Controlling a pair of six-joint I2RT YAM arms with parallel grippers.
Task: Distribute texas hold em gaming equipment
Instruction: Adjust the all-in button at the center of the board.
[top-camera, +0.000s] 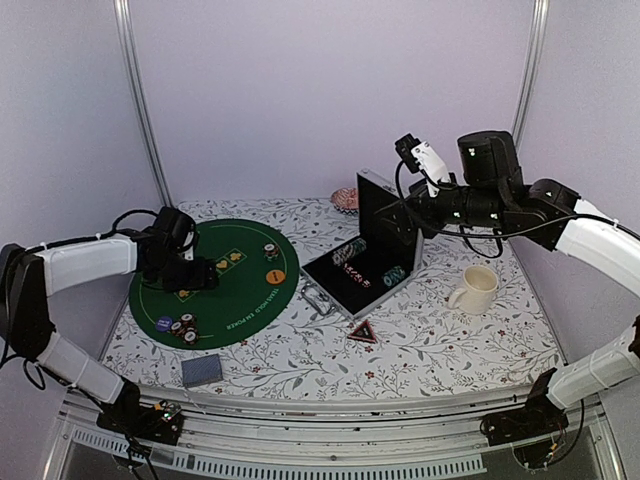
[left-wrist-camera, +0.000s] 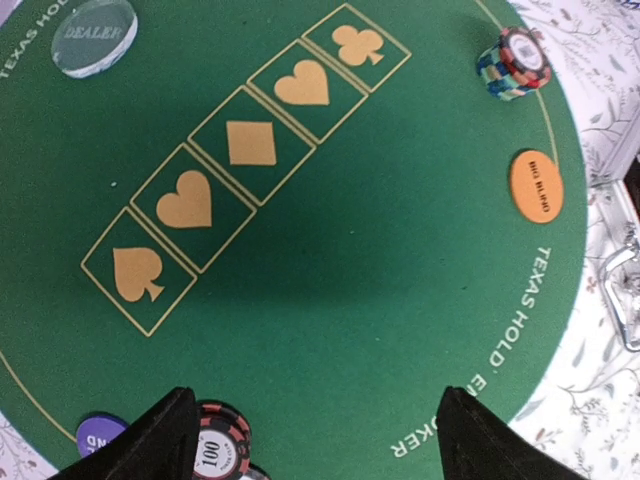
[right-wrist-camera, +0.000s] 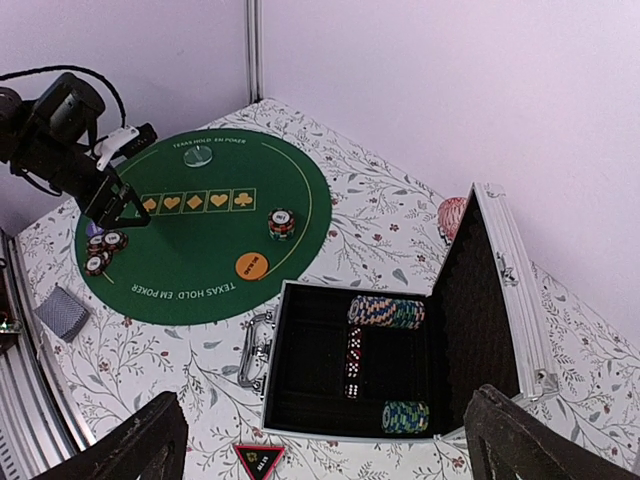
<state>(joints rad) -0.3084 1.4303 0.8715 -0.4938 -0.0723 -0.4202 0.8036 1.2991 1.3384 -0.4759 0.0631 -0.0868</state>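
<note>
Over the green round mat (top-camera: 240, 300), my left gripper (left-wrist-camera: 315, 445) hangs low and open, nothing gripped. A red-black "100" poker chip (left-wrist-camera: 220, 447) lies just inside its left finger (left-wrist-camera: 150, 440), beside a purple chip (left-wrist-camera: 100, 435). A striped chip stack (left-wrist-camera: 515, 62) and the orange button (left-wrist-camera: 536, 186) sit at the mat's right side. A clear dealer puck (left-wrist-camera: 95, 35) lies at the far edge. My right gripper (right-wrist-camera: 325, 440) is open, high above the open silver case (right-wrist-camera: 262, 340), which holds chip rolls (right-wrist-camera: 385, 312) and dice (right-wrist-camera: 353, 360). The card deck (top-camera: 202, 370) lies off the mat.
A cream mug (top-camera: 477, 290) stands right of the case (top-camera: 330, 295). A black-red triangle (top-camera: 363, 332) lies in front of it. The case lid (top-camera: 385, 205) stands upright. A pink object (top-camera: 345, 199) sits behind the case by the back wall.
</note>
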